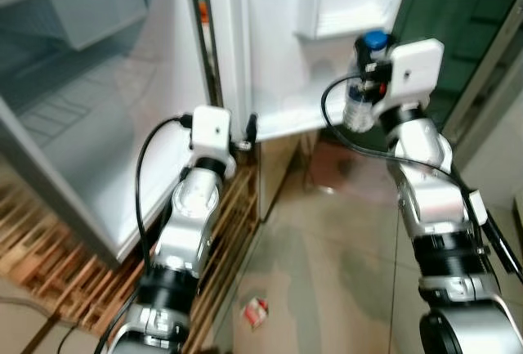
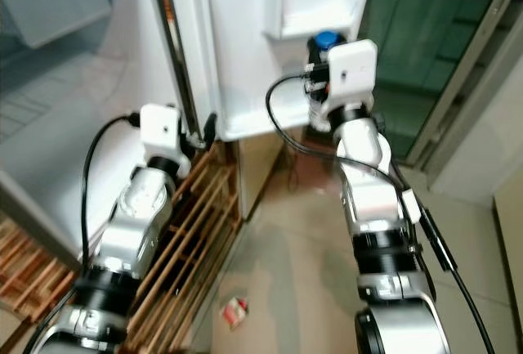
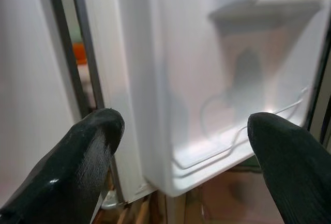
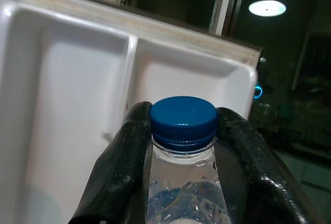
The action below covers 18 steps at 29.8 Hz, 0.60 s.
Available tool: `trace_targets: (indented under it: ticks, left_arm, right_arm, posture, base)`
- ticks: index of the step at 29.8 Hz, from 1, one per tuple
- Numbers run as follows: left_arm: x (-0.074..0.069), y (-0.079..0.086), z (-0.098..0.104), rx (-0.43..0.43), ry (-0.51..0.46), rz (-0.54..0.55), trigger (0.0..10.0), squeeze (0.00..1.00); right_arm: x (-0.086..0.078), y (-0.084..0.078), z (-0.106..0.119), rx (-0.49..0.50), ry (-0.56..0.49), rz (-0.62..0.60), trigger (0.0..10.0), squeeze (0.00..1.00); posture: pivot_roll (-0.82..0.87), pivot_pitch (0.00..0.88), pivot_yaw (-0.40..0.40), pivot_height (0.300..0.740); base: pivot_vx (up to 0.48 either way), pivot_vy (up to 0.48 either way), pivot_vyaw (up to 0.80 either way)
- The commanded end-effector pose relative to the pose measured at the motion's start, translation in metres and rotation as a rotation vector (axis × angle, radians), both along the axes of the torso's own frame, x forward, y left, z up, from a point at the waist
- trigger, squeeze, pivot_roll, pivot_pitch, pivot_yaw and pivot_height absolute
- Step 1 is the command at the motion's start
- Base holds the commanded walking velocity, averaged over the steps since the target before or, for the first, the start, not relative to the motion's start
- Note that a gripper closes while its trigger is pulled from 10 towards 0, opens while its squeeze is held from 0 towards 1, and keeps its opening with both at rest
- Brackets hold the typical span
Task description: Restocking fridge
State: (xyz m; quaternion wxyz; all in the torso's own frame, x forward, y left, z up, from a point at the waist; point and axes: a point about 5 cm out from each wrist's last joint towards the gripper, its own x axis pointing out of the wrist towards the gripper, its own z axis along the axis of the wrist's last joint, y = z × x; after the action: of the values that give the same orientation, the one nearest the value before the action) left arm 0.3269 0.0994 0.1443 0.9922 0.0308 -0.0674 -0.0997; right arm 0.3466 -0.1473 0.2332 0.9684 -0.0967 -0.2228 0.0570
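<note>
Soft motion blur across both head views; glare whitening the fridge door (image 1: 278, 51); dim glass beyond, one ceiling lamp (image 4: 267, 8) glowing

Blue-capped clear bottle (image 4: 183, 172) (black fingers (image 4: 121, 167) beside), white fridge door (image 1: 278, 60).

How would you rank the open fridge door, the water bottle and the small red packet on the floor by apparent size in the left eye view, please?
1. Fridge door, by far the largest.
2. Water bottle, held by the right gripper and partly hidden behind it.
3. Red packet, smallest, though not far below the bottle's visible part.
</note>
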Motion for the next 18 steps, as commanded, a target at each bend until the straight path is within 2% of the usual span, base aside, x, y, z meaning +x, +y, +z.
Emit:
trace_targets:
  ticks: [1, 4, 18]
  left_arm:
    - [0.001, 0.006, 0.002, 0.005, -0.001, 0.026, 10.0, 0.00]
    - [0.001, 0.006, 0.001, -0.011, 0.009, 0.047, 10.0, 0.00]
    - [0.001, 0.007, 0.001, -0.022, 0.014, 0.069, 10.0, 0.00]
  right_arm:
    - [0.002, 0.007, 0.010, -0.001, -0.038, 0.030, 0.0, 0.00]
    - [0.004, 0.008, 0.010, 0.009, -0.025, 0.045, 0.0, 0.00]
    - [0.008, 0.028, 0.019, 0.024, -0.022, 0.154, 0.0, 0.00]
  posture:
    - [0.07, 0.000, 0.024, 0.740]
    - [0.07, 0.000, 0.021, 0.740]
    - [0.07, 0.000, 0.016, 0.740]
  base:
    - [0.368, 0.000, 0.00]
    - [0.344, 0.204, 0.00]
    - [0.000, 0.000, 0.00]
